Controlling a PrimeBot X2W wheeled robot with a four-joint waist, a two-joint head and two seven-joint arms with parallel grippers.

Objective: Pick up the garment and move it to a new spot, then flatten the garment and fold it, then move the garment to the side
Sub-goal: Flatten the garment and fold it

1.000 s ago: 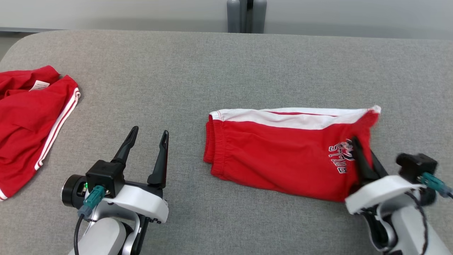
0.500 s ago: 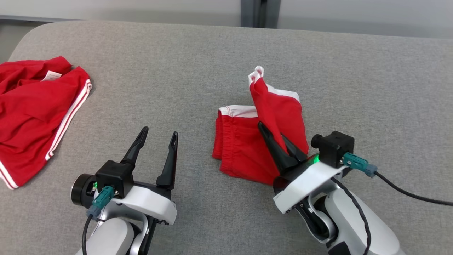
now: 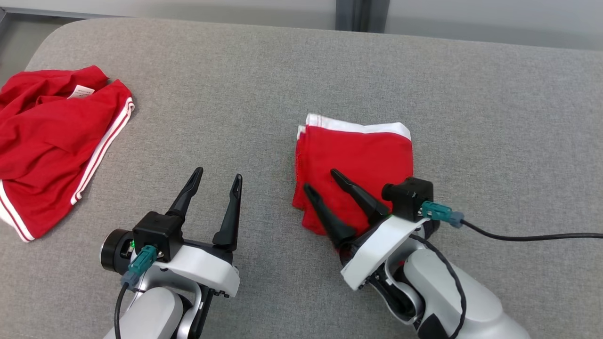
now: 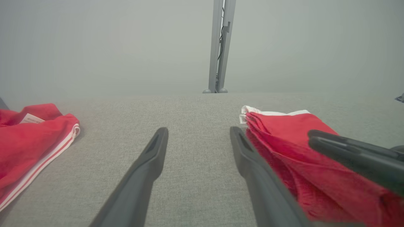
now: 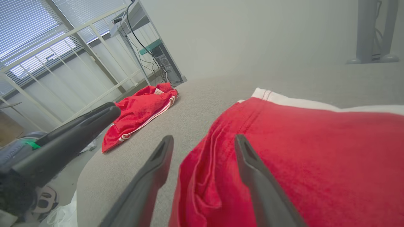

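A robot test lab, by our reading.

We see a table (image 3: 301,70) padded in grey cloth, with a grey post (image 3: 360,14) at its 12 o'clock and a bare pale wall (image 4: 94,47) behind. In the right wrist view, at 10 o'clock, blinds (image 5: 28,31) hang behind white rails (image 5: 79,30). At 11 o'clock a desk (image 5: 127,19) trails wires (image 5: 142,44) down to a computer (image 5: 164,61) on the floor. On the table itself, a loose cable (image 3: 518,237) runs off the wrist of the right gripper (image 3: 320,179), plugged in with a green connector (image 3: 440,213).
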